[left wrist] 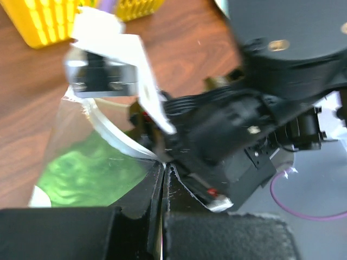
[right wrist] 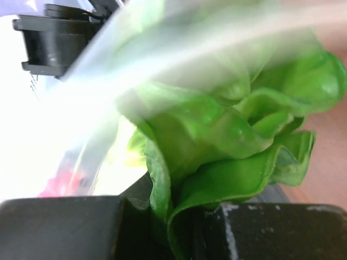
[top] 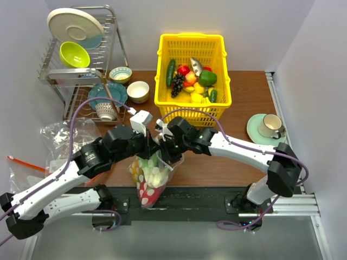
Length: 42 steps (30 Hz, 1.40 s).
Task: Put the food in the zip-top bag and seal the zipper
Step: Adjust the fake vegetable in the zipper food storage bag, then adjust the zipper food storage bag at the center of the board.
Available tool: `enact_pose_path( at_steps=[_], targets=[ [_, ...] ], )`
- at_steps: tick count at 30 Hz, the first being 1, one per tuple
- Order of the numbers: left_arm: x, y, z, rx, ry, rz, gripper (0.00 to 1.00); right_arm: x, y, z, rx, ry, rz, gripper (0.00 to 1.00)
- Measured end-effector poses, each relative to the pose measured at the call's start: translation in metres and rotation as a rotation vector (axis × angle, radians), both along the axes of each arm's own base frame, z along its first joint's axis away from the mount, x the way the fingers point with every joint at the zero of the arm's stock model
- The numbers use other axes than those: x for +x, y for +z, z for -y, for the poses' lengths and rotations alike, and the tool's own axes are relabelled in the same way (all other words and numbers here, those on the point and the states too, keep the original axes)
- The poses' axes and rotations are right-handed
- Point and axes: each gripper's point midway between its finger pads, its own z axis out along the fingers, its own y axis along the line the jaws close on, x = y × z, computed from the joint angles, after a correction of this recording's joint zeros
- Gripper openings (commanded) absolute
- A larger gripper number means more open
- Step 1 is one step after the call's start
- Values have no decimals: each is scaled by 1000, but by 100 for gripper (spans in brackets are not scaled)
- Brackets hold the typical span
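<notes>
The white-dotted zip-top bag [top: 149, 181] hangs at the table's near edge between both arms. Its mouth is up, and green lettuce lies inside. My left gripper [top: 150, 147] is shut on the bag's upper edge; in the left wrist view its jaws [left wrist: 163, 169] pinch thin clear plastic beside the zipper strip [left wrist: 116, 136]. My right gripper [top: 166, 154] is shut on the green lettuce [right wrist: 233, 135] at the bag's mouth, its jaws [right wrist: 184, 225] clamping the leaf's lower fold. The lettuce shows through the plastic [left wrist: 89, 173].
A yellow basket [top: 162, 81] of toy fruits and vegetables stands behind the grippers. A dish rack [top: 81, 65] with plates and bowls is at back left. A cup on a green saucer [top: 268, 127] is at right. Plain clear bags with an orange-red strip [top: 24, 162] lie at left.
</notes>
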Motion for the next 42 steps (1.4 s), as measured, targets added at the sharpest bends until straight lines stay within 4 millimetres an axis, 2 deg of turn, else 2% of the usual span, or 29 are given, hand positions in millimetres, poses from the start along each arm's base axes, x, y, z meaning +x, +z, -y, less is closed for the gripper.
enact_pose_path(
  at_steps=[1,4,6,9,12,15,19,23,26,31,32,36,39,42],
  targets=[
    [-2,-4,1,-1,-5,-12,0,-1,-5,-3,0,-1,-13,13],
    [-3,-9,0,6,-3,-29,0,0,-10,-10,14,-14,-31,36],
    [-5,-5,-1,-12,-2,-26,0,4,-12,-10,8,-39,-22,48],
    [-9,6,-4,-50,-9,-3,0,8,-8,-8,8,-69,7,59],
    [-12,23,-8,-93,-4,26,0,12,8,-2,20,-101,64,70],
    [-12,40,-12,-133,9,61,0,13,26,9,21,-124,121,77],
    [-8,52,-17,-164,40,99,0,8,47,27,18,-134,187,80],
    [-4,53,-17,-171,57,110,0,4,68,48,-2,-155,247,86],
    [-2,49,-16,-164,62,106,0,8,87,60,-9,-184,298,86],
    [1,40,-12,-140,64,89,0,14,117,86,-22,-246,381,77],
    [1,39,-12,-138,64,88,0,15,120,91,-28,-259,394,70],
    [2,39,-12,-137,64,87,0,18,121,118,-86,-308,442,59],
    [2,38,-12,-136,69,83,0,20,115,127,-125,-327,459,58],
    [2,38,-13,-130,73,76,0,19,94,129,-166,-317,443,55]
  ],
)
